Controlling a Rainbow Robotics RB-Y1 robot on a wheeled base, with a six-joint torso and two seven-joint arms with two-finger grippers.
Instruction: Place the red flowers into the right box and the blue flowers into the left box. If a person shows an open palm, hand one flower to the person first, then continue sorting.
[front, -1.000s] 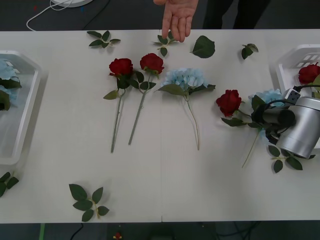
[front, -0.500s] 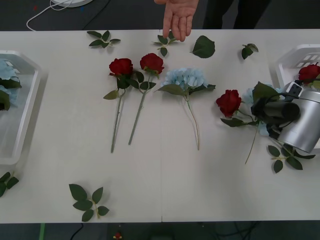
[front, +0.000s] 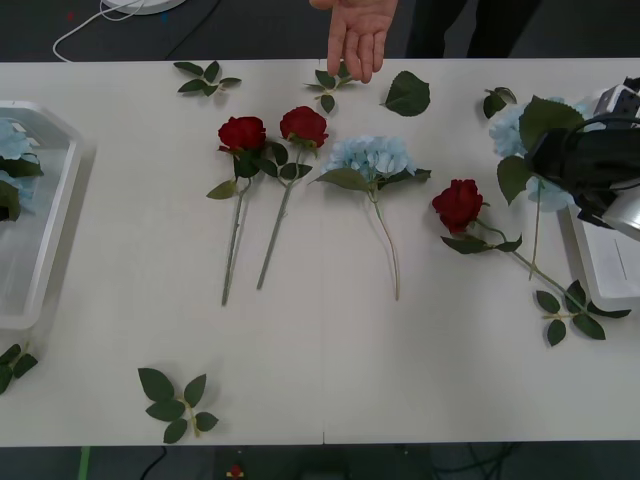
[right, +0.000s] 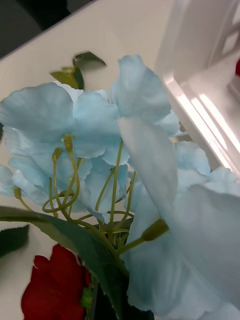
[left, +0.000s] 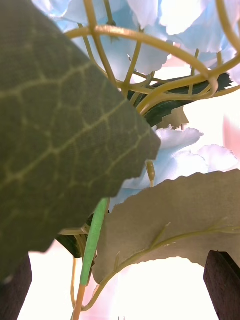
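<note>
Front view, red flowers (front: 459, 203): three on the table.
Blue flowers (front: 372, 155): one on the table, one lifted.
Right gripper (front: 560, 160): clamped on the lifted hydrangea (front: 512, 127) beside the right box (front: 600, 262).
Left gripper (left: 120, 285): fingers apart among hydrangea stems.

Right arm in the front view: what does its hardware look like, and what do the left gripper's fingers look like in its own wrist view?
The right arm ends in a rounded silver-grey shell. Ahead of it sits a black housing with black cables looping over it. A small white block with dark marks sits near the arm's upper edge. In the left wrist view, the left gripper's fingers show as dark, flat-ended tips.
</note>
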